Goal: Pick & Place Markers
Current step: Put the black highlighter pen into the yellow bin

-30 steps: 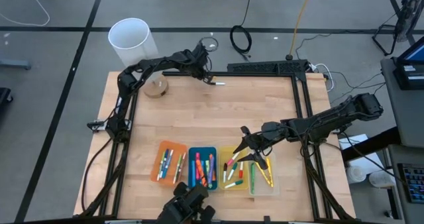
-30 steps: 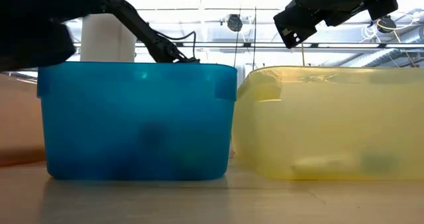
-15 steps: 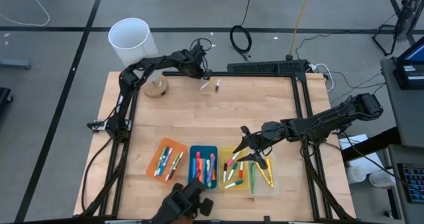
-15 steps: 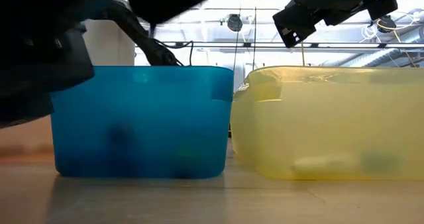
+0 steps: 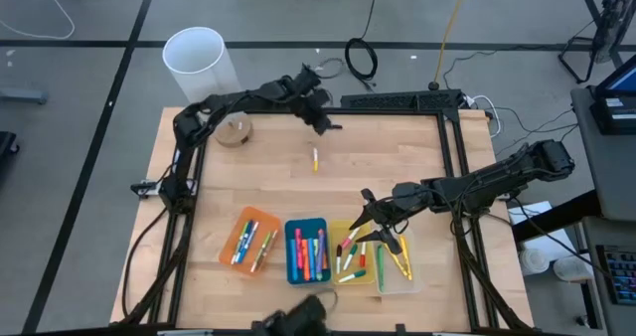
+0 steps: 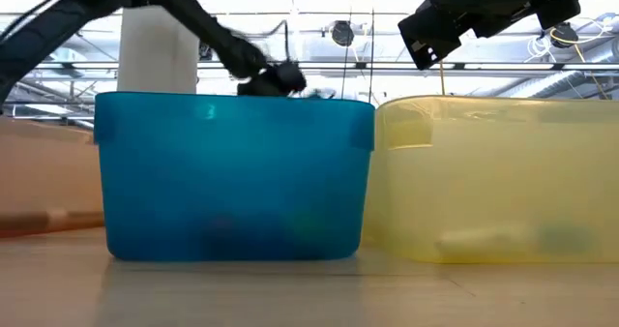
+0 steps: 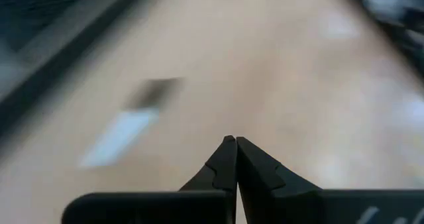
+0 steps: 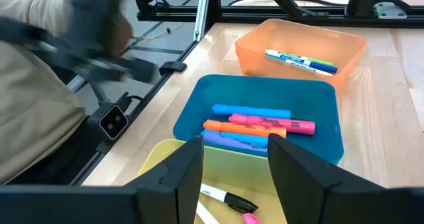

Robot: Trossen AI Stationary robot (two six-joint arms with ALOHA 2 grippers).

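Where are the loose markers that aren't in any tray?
In the high view, one loose marker lies on bare table, left of centre, between the shut left tool and the blue tray; another lies by the left tool.

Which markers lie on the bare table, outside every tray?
The yellowish marker mid-table and a white one with a dark cap by the left gripper; all other markers lie inside the trays.

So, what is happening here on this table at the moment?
A two-arm robot is sorting markers into trays. The left gripper is shut and empty at the far side of the table, and one loose marker lies on the bare wood by it, another nearer the middle. The right gripper hangs open over the yellow tray, holding nothing. The orange tray, the blue tray and the clear tray already hold markers.
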